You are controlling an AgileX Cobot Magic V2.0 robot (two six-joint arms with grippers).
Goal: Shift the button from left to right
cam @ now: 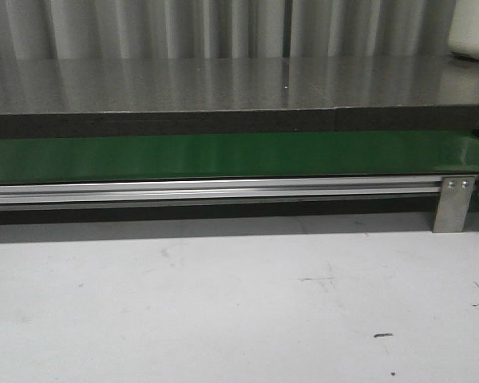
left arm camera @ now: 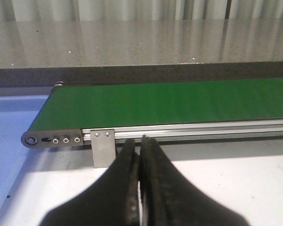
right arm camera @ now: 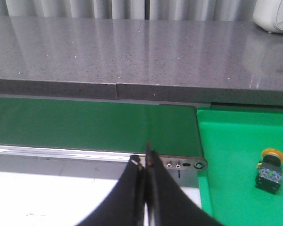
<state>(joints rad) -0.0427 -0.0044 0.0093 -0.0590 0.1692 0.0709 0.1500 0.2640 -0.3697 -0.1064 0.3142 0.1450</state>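
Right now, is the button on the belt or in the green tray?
In the tray. The right wrist view shows the button resting on the tray floor, past the belt's end, with nothing gripping it.

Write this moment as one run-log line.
left gripper: shut, empty | right gripper: shut, empty | button: green tray, right of belt

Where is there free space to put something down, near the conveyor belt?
The green belt lies bare along its visible length. The white table before its rail is open too. The green tray past the belt's end holds only the button; the rest is free.
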